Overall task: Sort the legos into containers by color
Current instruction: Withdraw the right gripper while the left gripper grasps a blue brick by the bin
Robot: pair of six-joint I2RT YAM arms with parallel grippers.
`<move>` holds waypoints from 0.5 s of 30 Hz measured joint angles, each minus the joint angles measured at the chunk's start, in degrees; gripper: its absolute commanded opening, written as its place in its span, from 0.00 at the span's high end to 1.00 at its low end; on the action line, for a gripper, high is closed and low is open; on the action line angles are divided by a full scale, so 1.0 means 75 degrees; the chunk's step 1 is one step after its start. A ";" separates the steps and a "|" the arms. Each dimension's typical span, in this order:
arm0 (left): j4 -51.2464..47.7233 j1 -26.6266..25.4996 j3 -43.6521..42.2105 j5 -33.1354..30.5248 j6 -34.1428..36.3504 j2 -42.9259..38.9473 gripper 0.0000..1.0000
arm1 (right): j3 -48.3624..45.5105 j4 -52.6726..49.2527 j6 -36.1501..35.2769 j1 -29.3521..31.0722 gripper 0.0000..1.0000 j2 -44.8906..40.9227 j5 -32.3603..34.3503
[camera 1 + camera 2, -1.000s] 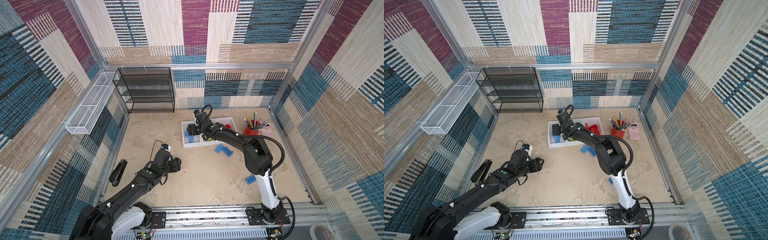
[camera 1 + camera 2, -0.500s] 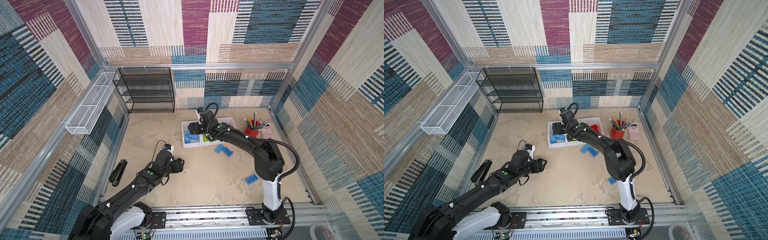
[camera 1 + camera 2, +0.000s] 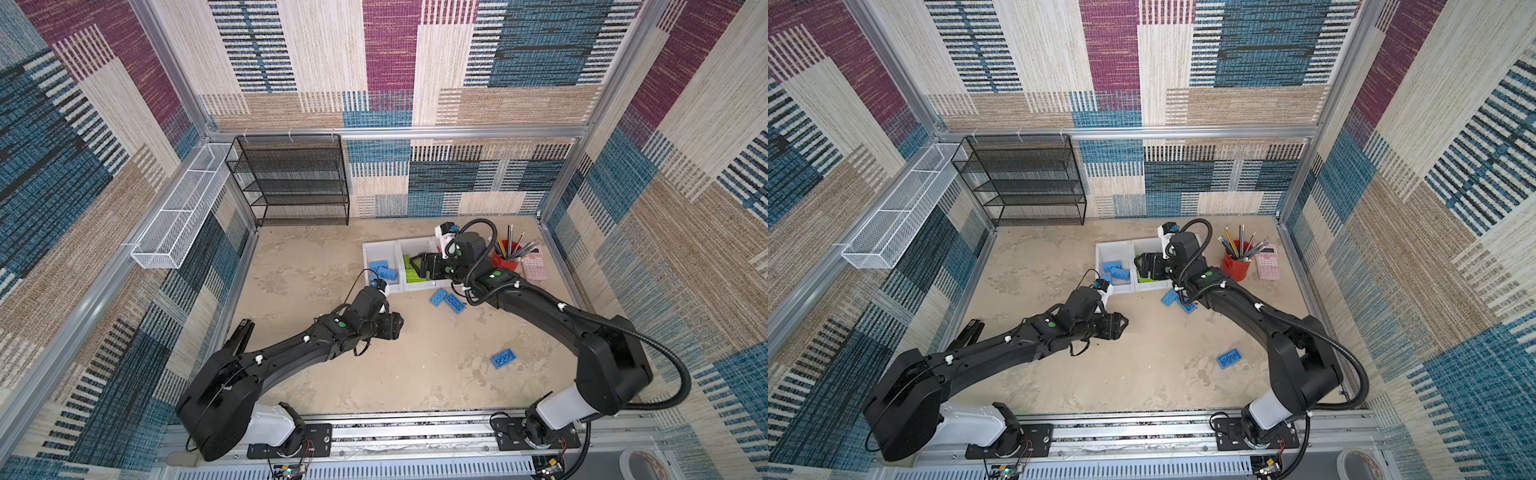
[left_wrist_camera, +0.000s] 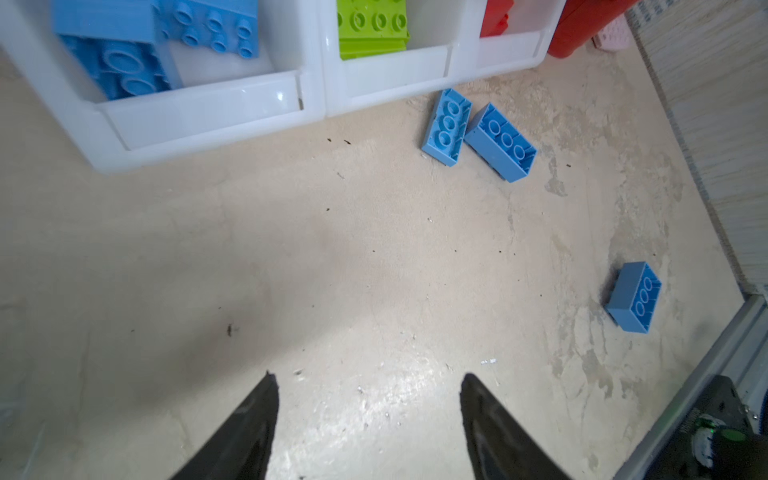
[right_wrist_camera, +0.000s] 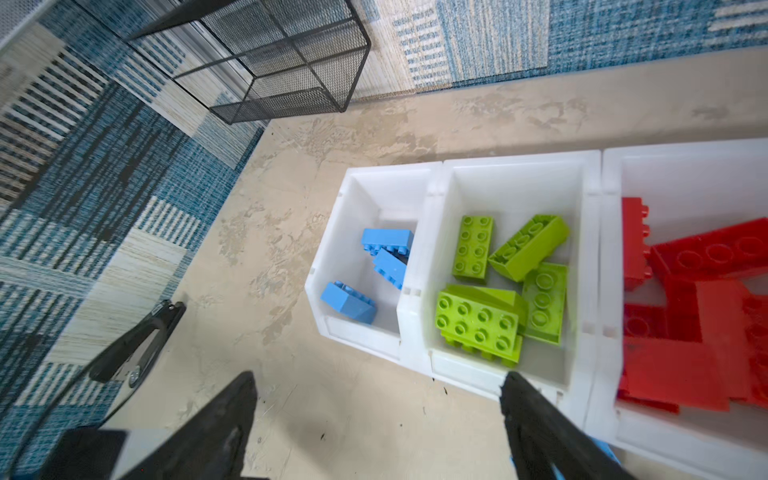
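The right gripper (image 5: 379,378) is held open and empty above the front of the bins (image 5: 432,187). Blue bricks (image 5: 386,241) are seen in one end bin, green bricks (image 5: 478,320) in the middle, red bricks (image 5: 706,257) in the other end. The left gripper (image 4: 369,378) is spread, empty, over bare floor (image 4: 332,249). Three loose bricks (image 4: 500,143), all blue, are left there: two, seemingly touching, just before the bins, the third well apart.

- White containers (image 5: 432,183): three.
- Loose blue legos (image 4: 446,126): three.
- Blue legos (image 5: 386,239) inside a container: three.
- Green legos (image 5: 473,249): at least four.
- Red legos (image 5: 706,253): piled, not countable.
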 measured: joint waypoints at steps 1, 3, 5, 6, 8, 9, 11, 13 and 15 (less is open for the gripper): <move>-0.0017 -0.0093 0.0198 0.0000 0.0023 0.0248 0.30 | -0.0230 0.0052 0.0052 -0.0117 0.08 -0.0221 -0.0108; -0.0017 -0.0248 0.0586 0.0012 0.0128 0.0717 0.30 | -0.0673 0.0227 0.0146 -0.0326 0.07 -0.0641 -0.0291; -0.0012 -0.0358 0.0944 0.0058 0.0277 0.1148 0.30 | -0.1186 0.0388 0.0251 -0.0542 0.07 -0.1119 -0.0437; -0.0026 -0.0382 0.1125 0.0122 0.0347 0.1352 0.30 | -0.1411 0.0475 0.0312 -0.0629 0.07 -0.1323 -0.0498; -0.0052 -0.0411 0.1501 0.0227 0.0551 0.1757 0.31 | -0.1909 0.0659 0.0431 -0.0813 0.07 -0.1769 -0.0597; -0.0085 -0.0414 0.1679 0.0233 0.0653 0.1932 0.31 | -0.2101 0.0734 0.0463 -0.0886 0.07 -0.1941 -0.0627; -0.0157 -0.0414 0.2069 0.0291 0.0845 0.2294 0.32 | -0.2471 0.0863 0.0568 -0.1003 0.07 -0.2261 -0.0659; -0.0254 -0.0417 0.2442 0.0373 0.1014 0.2626 0.34 | -0.2745 0.1008 0.0621 -0.1113 0.07 -0.2486 -0.0688; -0.0350 -0.0417 0.2771 0.0414 0.1142 0.2952 0.36 | -0.3034 0.1148 0.0667 -0.1227 0.07 -0.2710 -0.0682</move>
